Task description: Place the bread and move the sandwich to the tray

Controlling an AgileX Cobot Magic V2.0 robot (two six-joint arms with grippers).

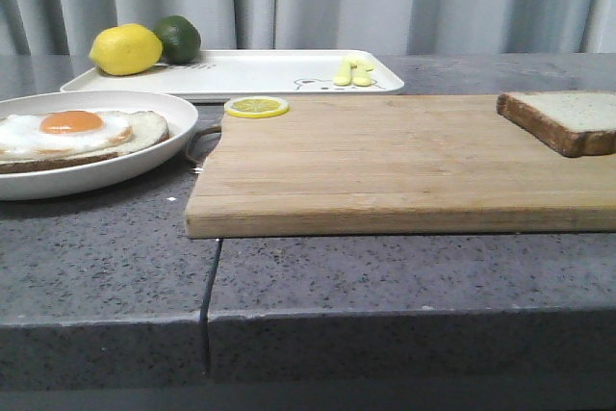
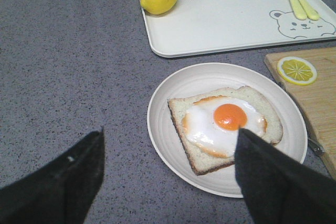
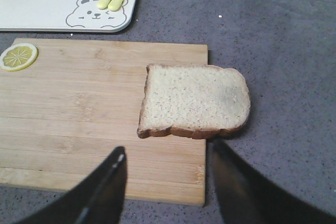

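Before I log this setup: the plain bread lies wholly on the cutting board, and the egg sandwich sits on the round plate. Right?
Not quite. The bread hangs over the board's edge, partly above the counter, as the right wrist view shows. The sandwich does sit on the plate.

Worktop (image 1: pixel 115 257): grey speckled stone, filling the lower half of the front view; a dark seam runs down its front edge at lower left.
Tray (image 1: pixel 269 74): white, rectangular, flat on the worktop at upper centre-left, just behind the cutting board.
Plate (image 1: pixel 144 156): round, white, shallow, on the worktop at the left edge, its rim close to the board's left end.
Cutting board (image 1: pixel 385 166): pale wood, lying flat on the worktop across centre and right; in the right wrist view its right end stops under the bread.
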